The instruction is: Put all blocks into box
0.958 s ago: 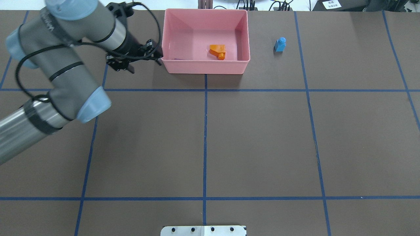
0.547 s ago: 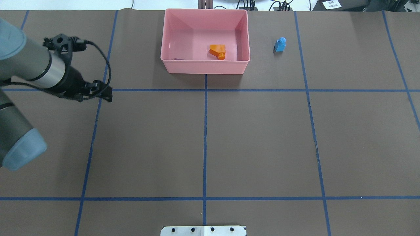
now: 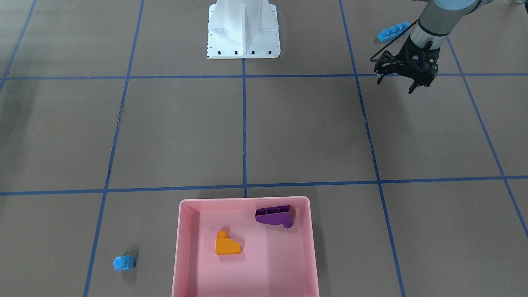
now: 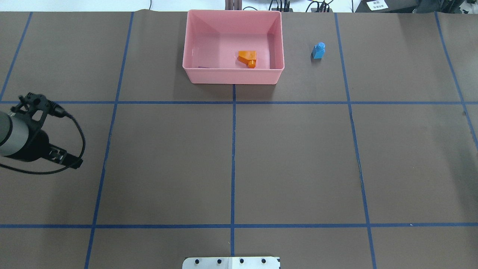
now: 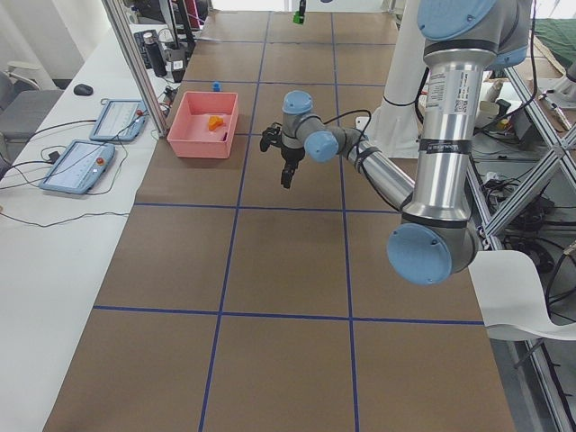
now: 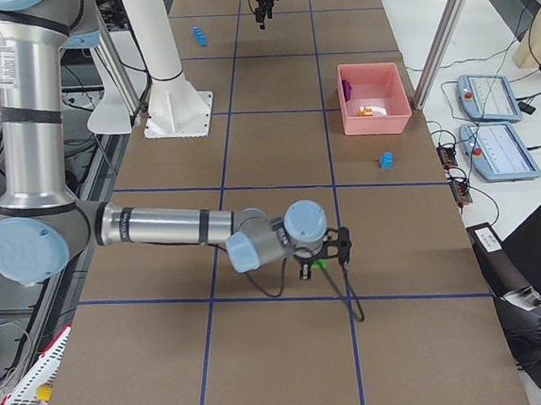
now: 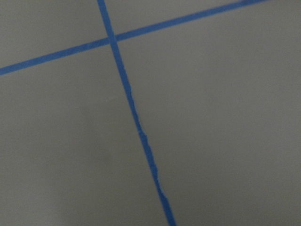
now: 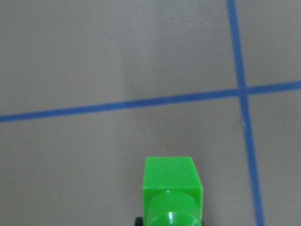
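The pink box (image 4: 233,77) stands at the table's far middle. In it lie the orange sloped brick (image 4: 247,58) and the purple curved brick (image 3: 275,215). The tiny blue brick (image 4: 318,50) stands on the table right of the box. The long blue brick (image 3: 392,31) lies near the robot's left side. My left gripper (image 3: 417,84) hangs open and empty just in front of the long blue brick, above the table. My right gripper (image 6: 316,267) is out of the overhead view. It is shut on the green brick (image 8: 171,188) and holds it above the table.
The white robot base (image 3: 243,31) stands at the table's near middle edge. Blue tape lines (image 4: 233,157) divide the brown table into squares. Tablets (image 6: 498,149) lie on the side bench beyond the box.
My left arm has drawn back from the box's left wall, toward me and to the left edge of the overhead view. The box and the bricks in view have not moved.
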You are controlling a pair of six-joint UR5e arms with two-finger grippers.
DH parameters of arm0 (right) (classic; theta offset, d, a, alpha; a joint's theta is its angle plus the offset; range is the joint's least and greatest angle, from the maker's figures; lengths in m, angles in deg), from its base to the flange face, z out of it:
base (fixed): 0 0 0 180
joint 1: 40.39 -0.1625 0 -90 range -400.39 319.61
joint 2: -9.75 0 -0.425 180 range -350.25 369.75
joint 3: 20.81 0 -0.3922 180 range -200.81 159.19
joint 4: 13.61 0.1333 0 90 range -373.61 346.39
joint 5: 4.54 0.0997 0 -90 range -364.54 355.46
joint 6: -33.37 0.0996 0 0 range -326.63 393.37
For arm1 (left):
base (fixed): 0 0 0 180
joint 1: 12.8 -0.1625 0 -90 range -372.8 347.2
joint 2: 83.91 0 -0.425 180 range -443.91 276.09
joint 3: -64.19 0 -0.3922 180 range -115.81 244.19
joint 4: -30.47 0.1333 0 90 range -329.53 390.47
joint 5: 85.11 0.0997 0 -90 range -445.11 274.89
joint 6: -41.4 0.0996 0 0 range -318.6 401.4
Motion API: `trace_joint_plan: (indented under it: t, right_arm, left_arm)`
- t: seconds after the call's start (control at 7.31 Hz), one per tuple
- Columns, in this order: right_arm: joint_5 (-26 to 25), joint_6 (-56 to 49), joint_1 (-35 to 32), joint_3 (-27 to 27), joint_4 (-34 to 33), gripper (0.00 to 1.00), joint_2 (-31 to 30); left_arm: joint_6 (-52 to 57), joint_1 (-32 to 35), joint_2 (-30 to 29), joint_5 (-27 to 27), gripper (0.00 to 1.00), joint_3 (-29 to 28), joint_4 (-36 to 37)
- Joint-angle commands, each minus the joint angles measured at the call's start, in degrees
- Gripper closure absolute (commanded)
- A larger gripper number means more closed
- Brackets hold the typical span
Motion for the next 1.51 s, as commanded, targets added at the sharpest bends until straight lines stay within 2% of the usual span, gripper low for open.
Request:
trace_joint_plan:
  t: [0.0,0.14,0.27,0.41,0.55,0.68,0.82,1.09,1.23,1.37]
  right_arm:
    - [-0.3,13.9,6.8,0.1,-3.1,1.0,14.1]
    - [-0.7,20.9,11.2,0.8,-5.3,1.0,21.6]
    - [-4.4,28.8,15.2,2.9,-9.7,1.0,31.2]
    - [-7.3,33.4,18.5,5.2,-13.3,1.0,37.7]
    - [-11.3,38.5,21.9,11.8,-13.3,1.0,45.3]
    - [-17.4,43.3,24.2,20.8,-13.0,1.0,54.7]
    - [-19.6,44.5,25.4,26.6,-12.5,1.0,59.9]
    - [-25.6,49.9,27.8,37.5,-0.1,1.0,63.4]
    - [-26.4,50.6,28.9,39.8,1.3,0.02,64.2]
    - [-27.5,50.6,29.3,40.2,1.4,0.0,64.9]
  left_arm:
    - [2.2,-9.1,13.3,0.8,0.0,0.7,-11.9]
    - [3.2,-12.2,16.8,0.8,0.01,0.8,-15.6]
    - [4.1,-14.7,20.7,0.8,0.01,0.6,-20.4]
    - [4.1,-17.1,22.6,1.2,0.01,0.6,-22.9]
    - [3.9,-21.1,24.5,3.9,0.01,0.6,-23.3]
    - [3.7,-24.7,25.6,6.2,0.0,0.5,-25.2]
    - [3.6,-26.4,25.8,7.0,0.0,0.5,-25.3]
    - [3.4,-31.5,28.4,9.2,0.01,0.5,-29.0]
    - [3.3,-34.7,29.2,10.8,0.01,0.5,-29.7]
    - [0.9,-39.0,29.2,13.6,0.01,0.1,-29.6]
